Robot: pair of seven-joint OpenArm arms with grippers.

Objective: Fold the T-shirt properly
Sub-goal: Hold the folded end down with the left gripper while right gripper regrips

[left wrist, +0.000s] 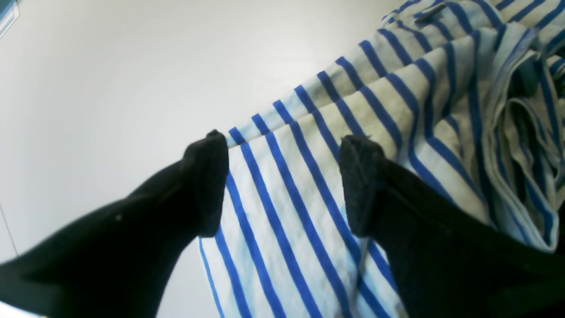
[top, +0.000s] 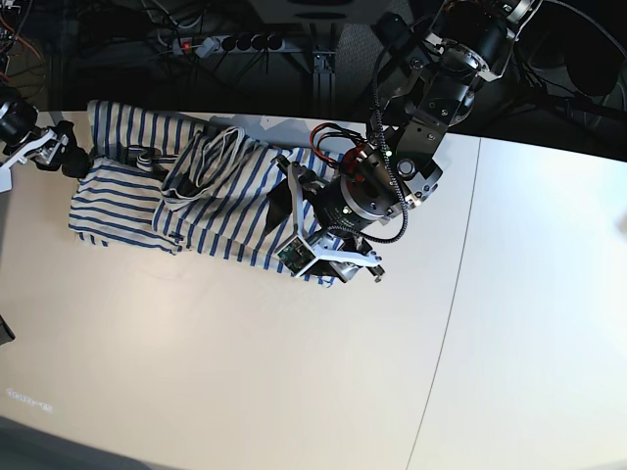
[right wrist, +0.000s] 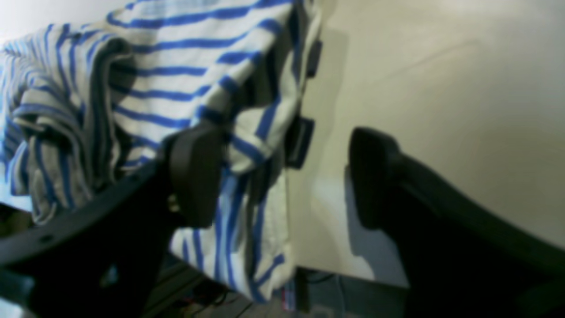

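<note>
The T-shirt (top: 196, 201) lies crumpled along the far edge of the table (top: 294, 372), towards the right arm's side, stripes running in several directions, with bunched folds near its middle and a flatter layer hanging over the far-left corner. The left gripper (left wrist: 282, 185) sits over the shirt's end nearest the table's middle; its jaws stand apart, and striped cloth fills the gap between the two black fingers (left wrist: 207, 181). From the left wrist view the cloth looks to lie under the fingers and not pinched; whether the fingertips touch it I cannot tell. Beyond them a fold ridge runs diagonally across the cloth, and a heap of wrinkled layers rises to the right of that view. A small dark label (left wrist: 430, 13) shows at the top edge of the cloth. In the base view the left arm (top: 421, 108) reaches down from the top of the picture to the shirt's edge. The right gripper (right wrist: 282, 176) is at the far-left corner of the table, jaws wide apart, nothing clamped. One finger (right wrist: 196, 172) overlaps the shirt's hem in the blurred right wrist view; the other stands over bare table, clear of the cloth. Contact between that first finger and the hem cannot be judged.
</note>
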